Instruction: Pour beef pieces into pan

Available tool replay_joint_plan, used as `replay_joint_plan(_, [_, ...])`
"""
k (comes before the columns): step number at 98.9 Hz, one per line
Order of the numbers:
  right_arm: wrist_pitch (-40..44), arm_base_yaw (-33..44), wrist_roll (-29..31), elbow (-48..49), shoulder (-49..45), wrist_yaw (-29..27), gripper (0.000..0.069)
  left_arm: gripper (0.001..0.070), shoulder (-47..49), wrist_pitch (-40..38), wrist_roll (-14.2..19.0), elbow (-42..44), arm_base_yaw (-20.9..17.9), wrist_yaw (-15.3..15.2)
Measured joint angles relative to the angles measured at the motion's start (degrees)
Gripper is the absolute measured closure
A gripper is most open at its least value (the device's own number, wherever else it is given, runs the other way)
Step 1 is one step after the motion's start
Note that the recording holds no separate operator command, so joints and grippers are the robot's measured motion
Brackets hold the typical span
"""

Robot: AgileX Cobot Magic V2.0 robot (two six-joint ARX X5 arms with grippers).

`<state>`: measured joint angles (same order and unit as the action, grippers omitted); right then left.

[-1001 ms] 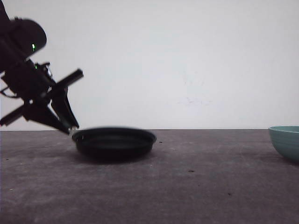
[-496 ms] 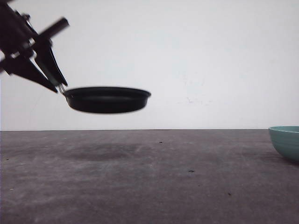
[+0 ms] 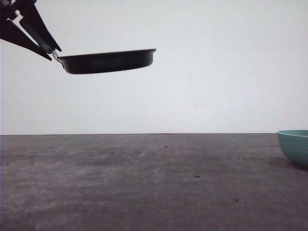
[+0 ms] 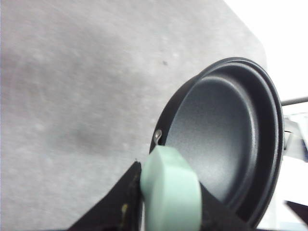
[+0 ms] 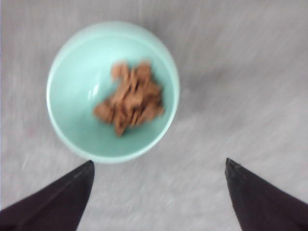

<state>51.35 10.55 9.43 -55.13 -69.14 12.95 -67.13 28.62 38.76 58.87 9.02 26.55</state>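
The front view is backlit: the white wall is bright, so the pan and the left claw appear as dark silhouettes with little detail. The table is dim and grainy, with no sharp shadow. In the left wrist view the upper corner is overexposed to pure white, and the near handle is soft. The right wrist view is blurred; the beef pieces and bowl lack sharp edges.

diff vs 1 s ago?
The left end effector, shut on the pan's handle, lifted the pan from just above the table to high above it, far edge now tipped slightly up. The teal bowl stayed put at the right edge.
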Motion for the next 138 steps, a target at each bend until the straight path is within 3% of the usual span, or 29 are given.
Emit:
replay_joint_plan(13, [0.04,0.0,0.11,-0.02,-3.69,1.84,0.0175,0.0652,1.11,0.0,0.39,0.0,-0.02,-0.02])
replay_joint_plan(34, [-1.73,0.0,1.33,-2.16,-9.51,1.01,0.0273,0.0652,1.53,0.0,0.48,0.0,0.0,0.0])
replay_joint_plan(54, [-3.74,0.0,1.62,-6.49,-13.73,-2.29,0.0287,0.0653,1.53,-0.09,0.48,0.0,0.0,-0.02])
replay_joint_plan(81, [-3.3,0.0,1.99,-9.22,-21.9,-2.47,0.029,0.0653,1.55,-0.11,0.48,0.0,0.0,-0.11])
replay_joint_plan(108, [-3.58,0.0,1.99,-9.35,-22.29,-3.76,0.046,0.0653,1.53,-0.98,0.42,0.0,-0.02,-1.27])
replay_joint_plan(138, [-4.94,0.0,1.99,-9.51,-24.5,-4.17,0.0483,0.0653,1.53,-1.64,0.42,0.0,0.0,-1.4])
